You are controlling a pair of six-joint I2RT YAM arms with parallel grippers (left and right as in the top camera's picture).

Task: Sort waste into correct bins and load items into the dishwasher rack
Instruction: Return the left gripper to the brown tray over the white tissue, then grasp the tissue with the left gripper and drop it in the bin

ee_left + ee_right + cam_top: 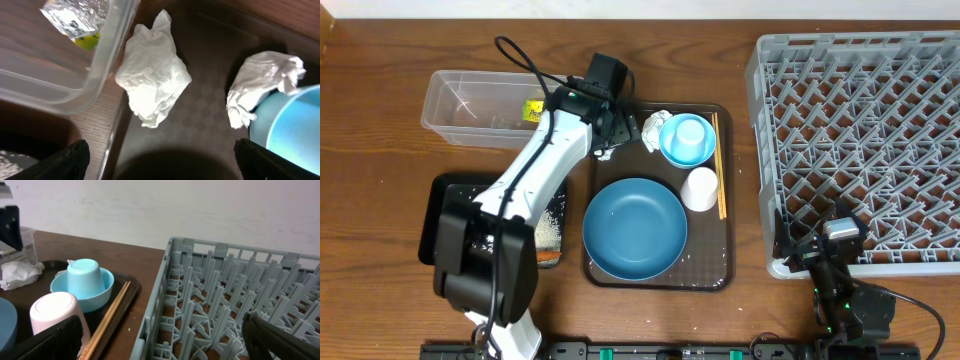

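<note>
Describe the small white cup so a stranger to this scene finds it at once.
Find the dark brown tray left of the grey rack. On its right side, between the big blue plate and the wooden chopsticks, stands the white cup. It is the only white vessel; the other cup and the bowl are light blue.

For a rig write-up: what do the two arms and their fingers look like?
The left arm has white links, black joints and a looping black cable. The right arm is black with a grey wrist block. Left fingers and right fingers are black.
</note>
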